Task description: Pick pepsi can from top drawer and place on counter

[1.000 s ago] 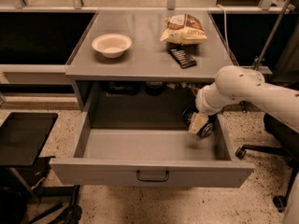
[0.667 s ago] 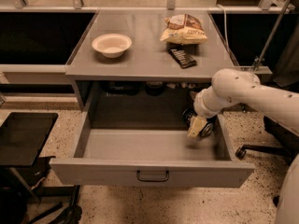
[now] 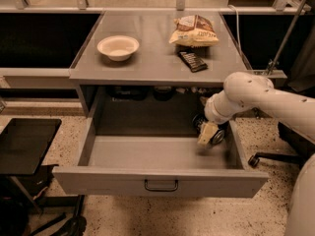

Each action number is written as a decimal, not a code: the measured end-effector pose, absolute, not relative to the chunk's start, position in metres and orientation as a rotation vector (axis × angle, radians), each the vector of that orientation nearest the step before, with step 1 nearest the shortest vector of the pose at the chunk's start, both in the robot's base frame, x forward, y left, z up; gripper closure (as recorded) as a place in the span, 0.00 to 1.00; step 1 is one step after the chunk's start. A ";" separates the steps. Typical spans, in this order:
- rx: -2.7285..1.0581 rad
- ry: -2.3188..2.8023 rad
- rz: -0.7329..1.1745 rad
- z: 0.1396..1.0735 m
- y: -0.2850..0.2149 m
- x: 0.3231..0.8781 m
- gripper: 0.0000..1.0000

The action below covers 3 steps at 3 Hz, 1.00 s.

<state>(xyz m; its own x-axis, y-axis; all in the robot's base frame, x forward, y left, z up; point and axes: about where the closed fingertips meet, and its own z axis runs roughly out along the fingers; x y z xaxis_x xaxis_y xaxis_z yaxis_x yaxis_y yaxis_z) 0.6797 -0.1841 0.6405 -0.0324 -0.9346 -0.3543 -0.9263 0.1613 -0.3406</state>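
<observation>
- The gripper [image 3: 209, 132] hung low at the right side of the drawer [image 3: 157, 154], at about 3 o'clock with the drawer front taken as 6. Whether it was clamped on anything I could not tell.
- The can [image 3: 218, 136] was probably the small dark round shape touching or just beside the gripper at its 3 o'clock, close to the right wall. No blue showed there, so that is only a likely reading.
- The arm [image 3: 261, 95] reached in from 3 o'clock, crossing above the right wall.
- The drawer stood pulled well out, with its handle [image 3: 161, 185] at 6 o'clock.
- The counter [image 3: 152, 65] sat above and behind the drawer, its front edge close behind the gripper.
- On the counter, a bowl [image 3: 118, 47] lay at 10 o'clock and a bag [image 3: 193, 31] at 1 o'clock. A bar [image 3: 192, 61] lay just in front of the bag.
- The step in hand looked like the grasp at the right side, with the can not yet lifted.
- To do it well, the gripper should centre on the can's body, away from the wall, and close firmly.
- It should then draw back toward 6 o'clock before rising, so the can clears the counter's edge.
- A sensible place to set the can was upright near the counter's 6 o'clock edge, between bowl and bar.
</observation>
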 end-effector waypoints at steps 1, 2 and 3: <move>-1.751 1.963 0.071 0.623 -0.191 0.684 0.00; -1.750 1.963 0.072 0.623 -0.191 0.685 0.00; -1.751 1.963 0.072 0.623 -0.191 0.685 0.19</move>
